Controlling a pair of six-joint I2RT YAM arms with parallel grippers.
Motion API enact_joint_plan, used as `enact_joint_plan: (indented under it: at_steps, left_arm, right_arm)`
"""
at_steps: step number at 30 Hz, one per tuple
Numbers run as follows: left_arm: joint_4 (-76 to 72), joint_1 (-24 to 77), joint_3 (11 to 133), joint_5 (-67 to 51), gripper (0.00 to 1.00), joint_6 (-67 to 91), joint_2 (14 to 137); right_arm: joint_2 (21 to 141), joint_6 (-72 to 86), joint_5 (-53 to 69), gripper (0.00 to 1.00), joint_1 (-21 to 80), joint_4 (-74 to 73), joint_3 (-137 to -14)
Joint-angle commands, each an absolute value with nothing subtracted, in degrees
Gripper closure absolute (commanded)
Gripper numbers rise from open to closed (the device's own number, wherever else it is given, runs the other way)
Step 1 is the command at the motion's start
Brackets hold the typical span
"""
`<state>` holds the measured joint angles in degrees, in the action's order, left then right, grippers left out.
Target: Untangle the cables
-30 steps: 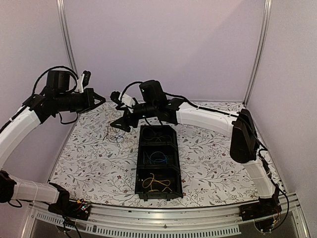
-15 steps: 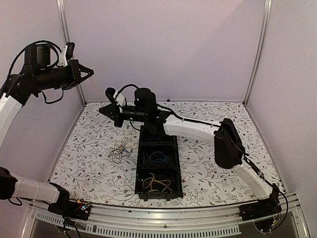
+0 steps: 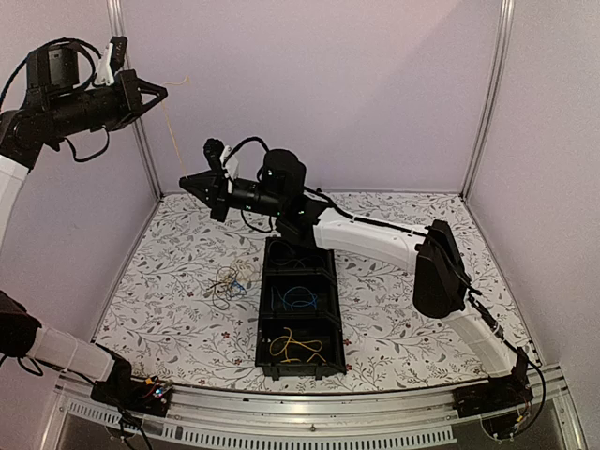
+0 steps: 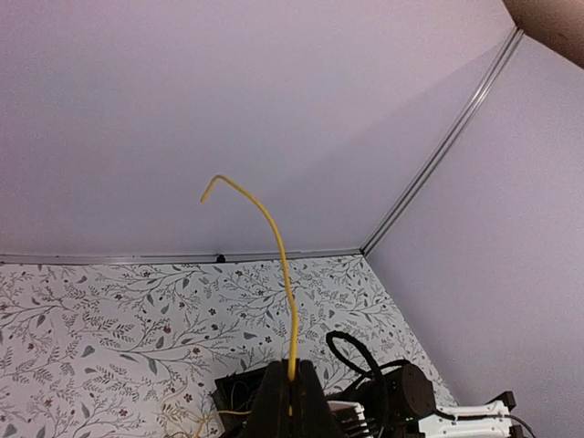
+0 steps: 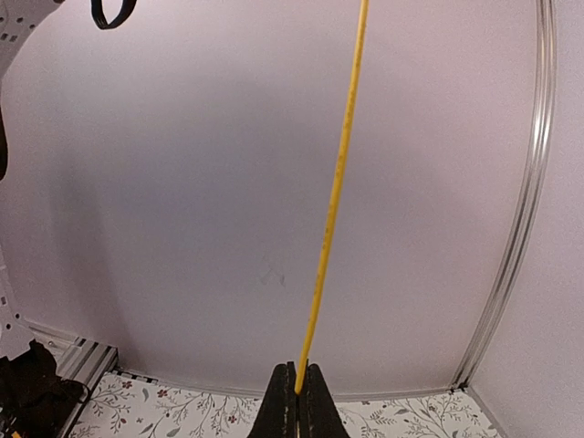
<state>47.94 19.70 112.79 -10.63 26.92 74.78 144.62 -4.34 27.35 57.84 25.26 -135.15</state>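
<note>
So both arms are up off the table [image 3: 403, 281] and each one has its jaws clamped tight on the same thin yellow wire [image 3: 172, 131]. The left gripper [image 3: 159, 92] is way up high in the far-left corner, pointing right. From its wrist cam you can see the wire pinched between the closed fingers [image 4: 274, 401], with a short free end curving up and away past them. The right gripper [image 3: 185, 183] is lower, reaching left over the far-left part of the table. Its wrist cam shows the wire squeezed between its fingertips and running straight up out of the shot. In the overhead view the wire hangs in the air between the two grippers, pretty much taut.

The rest of the cables: a small loose tangle [image 3: 228, 281] is lying on the flowery table just left of the black tray [image 3: 262, 309]. The tray has three compartments in a row, with dark wires [image 3: 298, 260] in the far one, blue wires [image 3: 300, 300] in the middle and a yellow bundle [image 3: 295, 349] in the near one.
</note>
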Motion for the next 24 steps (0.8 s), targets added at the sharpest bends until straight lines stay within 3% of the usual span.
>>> enact_joint_plan:
  at_steps: [1,2,7,11,16,24]
  left_arm:
    - [25.49,19.59,105.97,-11.31,1.0,27.9,68.92]
    - [25.15,19.52,103.65,-11.44,1.0,27.88,68.34]
    - [23.63,19.57,91.89,-15.18,1.0,27.9,66.12]
    - [21.49,19.57,84.87,-21.61,1.0,28.65,65.72]
    - [20.64,20.63,81.28,-29.55,1.0,28.52,66.03]
    - [23.07,26.98,79.83,-33.85,1.0,26.01,66.07]
  right_arm:
    - [142.54,-8.35,34.51,0.99,55.81,1.72,-129.29]
    - [140.38,-9.26,35.9,0.97,55.59,-0.7,-128.28]
    - [129.36,-14.75,40.07,0.66,54.29,-12.17,-118.86]
    - [120.47,-19.1,41.68,0.51,52.23,-20.2,-107.63]
    - [109.27,-23.89,40.68,0.41,47.63,-24.42,-90.48]
    - [95.9,-26.21,37.86,0.35,35.13,-22.69,-69.93]
